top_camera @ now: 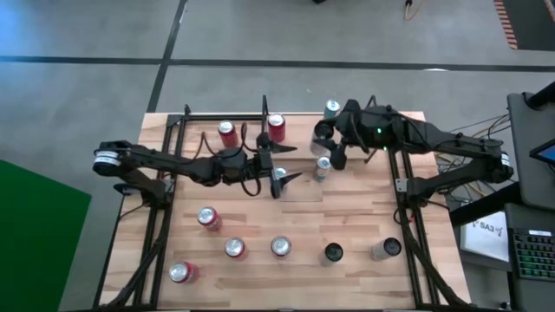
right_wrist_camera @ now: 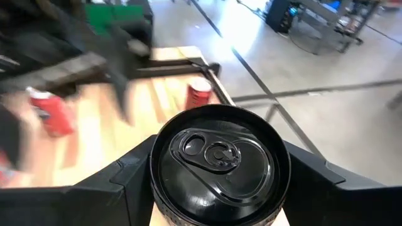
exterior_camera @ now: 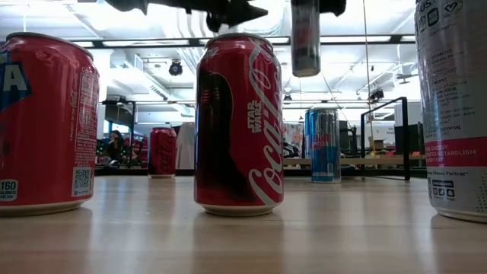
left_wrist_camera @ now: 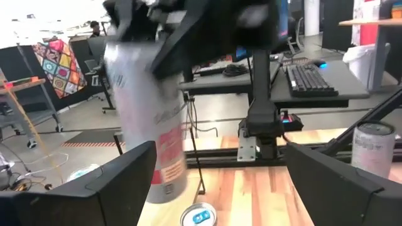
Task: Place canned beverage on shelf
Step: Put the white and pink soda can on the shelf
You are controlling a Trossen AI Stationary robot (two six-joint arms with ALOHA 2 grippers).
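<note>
- The right gripper point(top_camera: 326, 154) is raised above the tabletop point(top_camera: 347, 221), over the right part of the shelf, with its fingers point(right_wrist_camera: 122, 179) closed around a silver-and-black can point(top_camera: 323, 167).
- In the right wrist view that can's black top point(right_wrist_camera: 217, 164), with its pull tab, sits between the two fingers, one pressed against each side.
- The low view shows the held can point(exterior_camera: 305, 38) hanging in the air, clear of the wood.
- The left gripper point(top_camera: 282, 165) hovers just beside the held can, on its left, with its fingers point(left_wrist_camera: 119, 176) spread wide and nothing between them.
- The left wrist view shows the held can point(left_wrist_camera: 147, 125) close ahead of the open fingers, gripped from above by the other arm.
- The shelf point(top_camera: 204, 121) stands at the middle of the tabletop's far edge; one red can stands on it and another to its left.
- A blue-and-silver can point(top_camera: 332, 108) stands at the far edge, on the shelf, behind the right gripper.
- Nearer the front edge stand four red cola cans point(top_camera: 208, 217) point(top_camera: 234, 249) point(top_camera: 280, 247) point(top_camera: 183, 272), a black-topped can point(top_camera: 334, 252) and a white can point(top_camera: 385, 249).
</note>
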